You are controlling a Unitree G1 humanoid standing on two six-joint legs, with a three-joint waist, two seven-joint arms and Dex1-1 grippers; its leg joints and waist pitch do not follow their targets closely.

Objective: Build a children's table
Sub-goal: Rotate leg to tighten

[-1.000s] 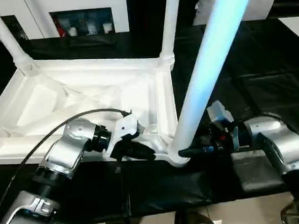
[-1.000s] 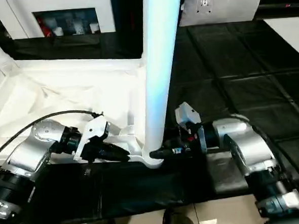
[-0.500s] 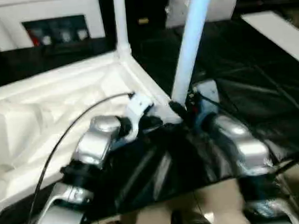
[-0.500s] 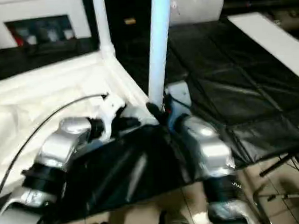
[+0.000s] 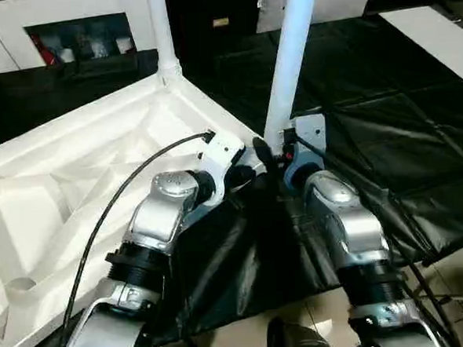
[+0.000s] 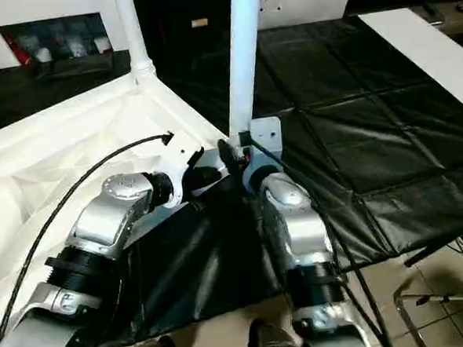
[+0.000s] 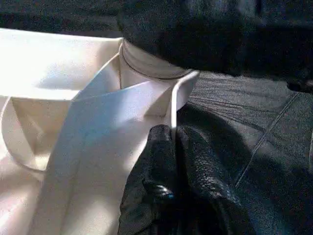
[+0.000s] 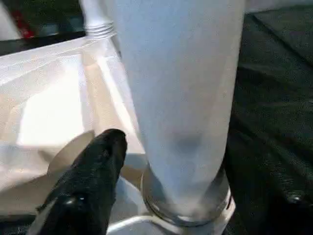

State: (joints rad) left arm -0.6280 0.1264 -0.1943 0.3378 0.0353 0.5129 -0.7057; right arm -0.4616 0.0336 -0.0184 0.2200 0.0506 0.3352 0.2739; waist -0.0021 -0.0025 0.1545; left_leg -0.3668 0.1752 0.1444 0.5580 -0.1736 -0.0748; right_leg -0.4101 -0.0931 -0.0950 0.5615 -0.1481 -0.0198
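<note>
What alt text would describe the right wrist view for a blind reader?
A thick white table leg stands upright in a round corner socket of the upturned white tabletop. One black finger of the right gripper sits beside its base; another leg stands behind.

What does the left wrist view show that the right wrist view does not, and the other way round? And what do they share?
Left wrist view: the left gripper, its black fingers shut on the thin rim of the table top, just beside the corner socket.
Right wrist view: the near leg rising upright from that socket, and a second leg at a farther corner.
Both: the socket, the near leg's base seated in it, and the black mat.
</note>
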